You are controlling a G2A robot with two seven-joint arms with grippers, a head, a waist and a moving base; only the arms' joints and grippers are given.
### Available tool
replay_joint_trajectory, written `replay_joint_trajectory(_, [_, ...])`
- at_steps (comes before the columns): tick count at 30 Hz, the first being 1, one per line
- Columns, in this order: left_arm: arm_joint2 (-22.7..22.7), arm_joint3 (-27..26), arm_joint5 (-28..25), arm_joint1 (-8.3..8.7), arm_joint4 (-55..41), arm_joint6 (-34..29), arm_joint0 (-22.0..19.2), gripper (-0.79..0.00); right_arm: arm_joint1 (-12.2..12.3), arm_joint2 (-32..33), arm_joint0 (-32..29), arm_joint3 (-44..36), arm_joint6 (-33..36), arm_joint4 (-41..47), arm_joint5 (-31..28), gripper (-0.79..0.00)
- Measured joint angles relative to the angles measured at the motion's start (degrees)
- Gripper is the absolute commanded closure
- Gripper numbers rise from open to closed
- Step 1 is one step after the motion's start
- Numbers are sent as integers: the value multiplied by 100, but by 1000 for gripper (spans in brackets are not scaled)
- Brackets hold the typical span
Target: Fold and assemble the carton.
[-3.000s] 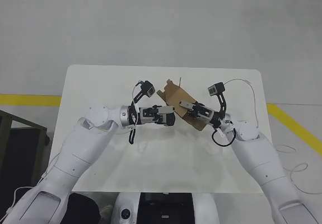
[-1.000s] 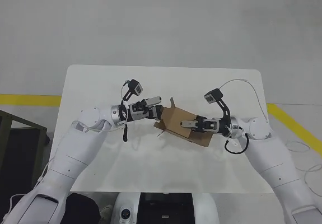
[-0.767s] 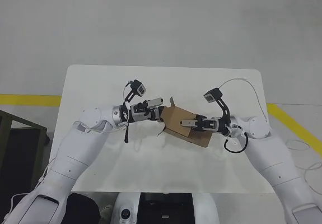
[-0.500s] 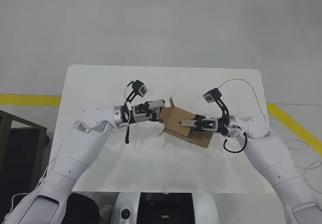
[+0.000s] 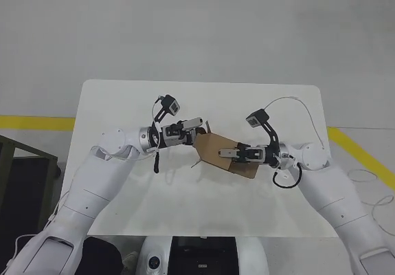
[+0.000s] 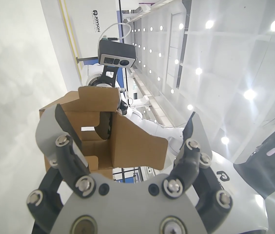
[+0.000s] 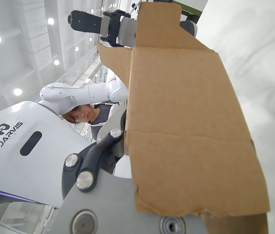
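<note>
Grey floor with a yellow line (image 5: 25, 123) surrounds the white surface (image 5: 128, 96) in the top view. At the middle of the frame, between the two arms, is the brown carton (image 5: 219, 150). Its long side slants from upper left to lower right, and a loose flap sticks out at the upper left end. From the right of the frame, the right claw (image 5: 241, 152) is clenched on the carton's lower right part, one finger lying across the top panel. From the left, the left claw (image 5: 197, 130) is just beside the upper left flap.

At the left wrist, the left claw (image 6: 125, 125) is released, its two fingers wide apart. The carton (image 6: 132, 135) shows its open end between them. One fingertip (image 6: 60, 120) overlaps the carton's edge, but I cannot tell whether it touches. Beyond the carton is the other arm's wrist camera (image 6: 116, 55).

At the right wrist, a broad creased panel of the carton (image 7: 183, 113) lies over the claw's base and hides its fingertips. Past the carton's far end, one of the left claw's fingers (image 7: 85, 24) shows dark against the ceiling lights
</note>
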Motion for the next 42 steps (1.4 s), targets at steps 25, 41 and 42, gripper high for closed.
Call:
replay_joint_trajectory(25, [-330,-226,61,68,10,-24,329,-785,51,26,125,314,-330,326,-329,0])
replay_joint_trajectory(41, [-253,-567,112,70,32,1,615,-785,6,247,116,670,-1027,-67,-525,0])
replay_joint_trajectory(42, [-221,-576,99,62,18,-1,599,-785,-6,221,99,639,-1113,-140,-488,0])
